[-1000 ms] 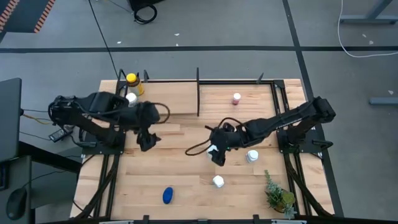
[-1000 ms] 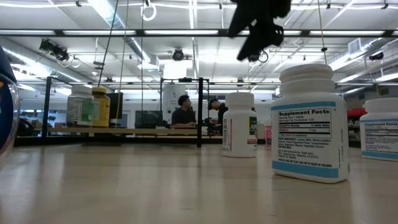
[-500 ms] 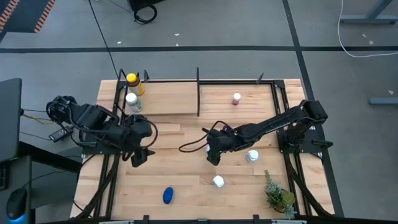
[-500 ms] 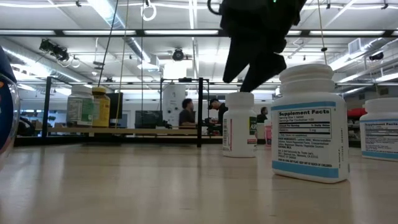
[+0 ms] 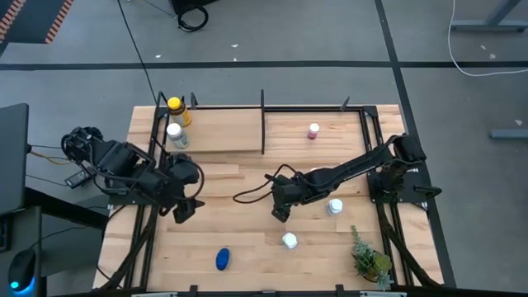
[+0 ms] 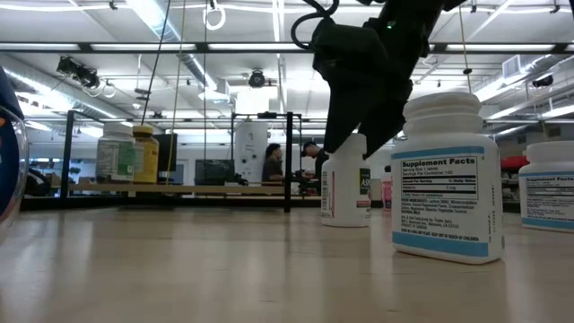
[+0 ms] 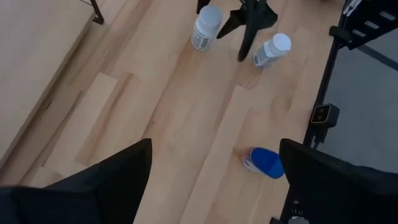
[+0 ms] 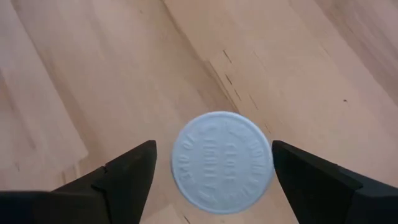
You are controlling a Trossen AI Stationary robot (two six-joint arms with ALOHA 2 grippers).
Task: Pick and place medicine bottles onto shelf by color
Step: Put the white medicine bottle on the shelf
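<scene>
From my station the tabletop (image 5: 247,247) looked like pale wood planks, smooth with a faint satin sheen and visible grain. The shelf (image 5: 223,132) was the same light wood, edged by thin black metal rails. Between my right gripper's (image 8: 211,171) matt black fingers (image 8: 124,177) sat a white bottle (image 8: 222,163), its plastic cap matt with raised lettering. Ahead of the left fingers (image 7: 112,180), the blue bottle (image 7: 264,163) looked like glossy plastic. Paper labels wrapped the white bottles (image 6: 446,175).

Bright, even overhead light fills the room; ceiling strip lights (image 6: 170,31) glare across the top of the low view, where the near tabletop (image 6: 224,278) blurs, shadows soft.
</scene>
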